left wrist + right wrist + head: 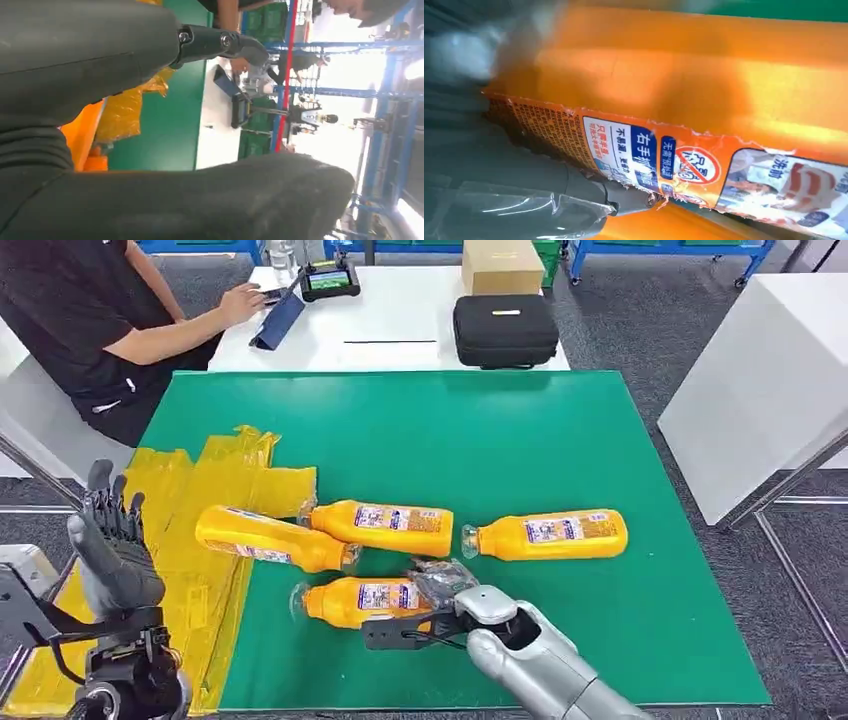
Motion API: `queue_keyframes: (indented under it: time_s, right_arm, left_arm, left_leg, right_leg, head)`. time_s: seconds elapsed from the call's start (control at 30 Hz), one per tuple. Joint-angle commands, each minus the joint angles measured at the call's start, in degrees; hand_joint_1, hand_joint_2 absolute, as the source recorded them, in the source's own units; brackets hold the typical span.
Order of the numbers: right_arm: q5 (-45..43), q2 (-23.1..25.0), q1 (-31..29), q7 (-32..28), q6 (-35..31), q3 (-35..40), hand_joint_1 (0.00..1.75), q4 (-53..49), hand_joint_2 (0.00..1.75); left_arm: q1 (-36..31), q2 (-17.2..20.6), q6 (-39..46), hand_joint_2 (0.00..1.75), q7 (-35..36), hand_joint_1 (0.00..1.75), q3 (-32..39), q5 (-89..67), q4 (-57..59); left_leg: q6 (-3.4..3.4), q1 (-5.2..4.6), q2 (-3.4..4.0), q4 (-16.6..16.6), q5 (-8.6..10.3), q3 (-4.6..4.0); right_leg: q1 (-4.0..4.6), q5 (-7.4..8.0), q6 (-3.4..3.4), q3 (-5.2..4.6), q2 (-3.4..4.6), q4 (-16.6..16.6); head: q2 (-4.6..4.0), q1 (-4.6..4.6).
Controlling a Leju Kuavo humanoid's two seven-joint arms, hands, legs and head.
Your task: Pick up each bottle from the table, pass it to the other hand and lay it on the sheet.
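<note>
Four orange bottles on the green counter (560,430). Nearest one (355,601) lying on its side at about 6 o'clock, cap toward 9, with the right hand (445,590) over its base end, fingers wrapped in clear plastic and curled down onto the bottle's end. Close up from the right wrist, grey fingers (589,192) pressed against the torn label of the bottle (704,100); full closure around it cannot be told. Silver right forearm reaching in from 5 o'clock, wrist bent toward 9.

Left hand (112,545) raised upright at 8 o'clock, off the counter's edge, palm turned inward, dark fingers (100,502) spread and pointing up, holding nothing. Seen from the left wrist, thumb and fingers (220,42) apart with open air between.

One bottle (265,538) at 9 o'clock partly on the yellow sheet (215,475), its cap end touching the neighbouring bottle (385,528) near centre. Fourth bottle (548,535) at 3 o'clock, apart from the rest, cap toward 9.

At 12 o'clock, a black case (504,330) and cardboard box (502,265) on a white table; at 10 o'clock, a seated person (90,320).
</note>
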Motion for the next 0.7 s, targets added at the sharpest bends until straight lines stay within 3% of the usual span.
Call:
queue_keyframes:
  time_s: [0.03, 0.1, 0.17, 0.2, 0.33, 0.47, 0.57, 0.6, 0.7]
  right_arm:
    - [-0.2, -2.5, 3.4, 0.5, -0.1, 3.4, 1.75, 6.0, 1.75]
    - [-0.4, -3.2, 3.9, 0.7, -0.1, 3.0, 1.75, 4.6, 1.75]
    - [-0.6, -3.9, 4.9, 0.8, 0.1, 2.0, 1.75, 2.1, 1.75]
    - [-0.6, -3.9, 4.9, 0.8, 0.1, 2.0, 1.75, 2.1, 1.75]
    - [-0.6, -3.9, 4.9, 0.8, 0.1, 2.0, 1.75, 2.1, 1.75]
    - [-2.6, -4.3, 6.4, 0.2, -0.7, -0.4, 1.75, -0.8, 1.75]
    - [-12.5, -6.9, 12.4, -0.8, 0.1, -9.0, 1.75, -15.5, 1.75]
    - [-18.6, -6.8, 17.4, -0.9, -3.2, -14.7, 1.75, -25.5, 1.75]
    - [-27.8, -9.3, 23.3, -5.2, -8.0, -20.8, 1.75, -46.3, 1.75]
  left_arm:
    - [-1.2, 0.8, 0.3, 0.0, -0.6, 0.0, -1.8, 1.7, 3.3]
    - [-1.0, 0.9, 0.3, 0.0, -0.7, 0.0, -1.7, 1.8, 3.2]
    - [-0.5, 1.0, 0.3, 0.0, -0.9, 0.0, -1.4, 2.1, 2.9]
    - [-0.5, 1.0, 0.3, 0.0, -0.9, 0.0, -1.4, 2.1, 2.9]
    - [-0.5, 1.0, 0.3, 0.0, -0.9, 0.0, -1.4, 2.1, 2.9]
    - [0.5, 1.2, 0.4, 0.0, -1.0, 0.0, -1.0, 2.1, 2.4]
    - [3.2, 1.4, -1.1, 0.0, -0.4, 0.0, 0.0, 3.4, 0.2]
    - [5.0, 1.3, -3.1, 0.0, 0.6, 0.0, 0.8, 7.2, -1.5]
    - [8.6, 0.9, -8.7, 0.0, 0.6, 0.0, 2.4, 14.2, -5.4]
  left_leg:
    - [-0.2, 0.07, -0.18, -0.1, 0.1, 0.14]
    - [-0.32, 0.12, -0.41, -0.1, 0.31, -0.17]
    - [-0.16, 0.04, -0.2, 0.0, 0.04, 0.39]
    - [-0.23, 0.09, -0.35, -0.1, 0.21, 0.07]
    - [-0.16, 0.12, -0.22, -0.1, 0.11, 0.52]
    - [-0.11, 0.09, -0.22, -0.1, 0.13, 0.57]
    - [-0.11, 0.06, -0.27, -0.1, 0.11, 0.5]
    - [-0.17, 0.09, -0.45, -0.1, 0.17, 0.35]
    - [-0.16, 0.08, -0.46, 0.0, 0.01, 0.2]
  right_leg:
    - [0.07, 0.08, 0.0, 0.2, -0.24, -0.2]
    - [0.13, 0.24, 0.01, -0.01, -0.52, -0.3]
    - [0.12, -0.05, -0.05, -0.1, -0.2, -0.1]
    - [0.16, 0.07, -0.05, -0.33, -0.39, -0.2]
    - [0.16, -0.05, -0.05, 0.65, -0.23, -0.2]
    - [0.12, -0.06, -0.04, 0.66, -0.23, -0.1]
    - [0.12, -0.09, -0.04, 0.6, -0.29, -0.1]
    - [0.14, -0.07, -0.02, 0.53, -0.49, -0.2]
    - [0.13, -0.22, -0.01, 0.37, -0.47, 0.0]
  head:
    - [0.0, -0.02]
    - [0.0, 0.0]
    - [0.0, 0.0]
    - [0.0, 0.0]
    - [0.0, 0.0]
    - [0.0, 0.0]
    - [0.0, 0.02]
    - [0.0, -0.02]
    - [0.0, 0.02]
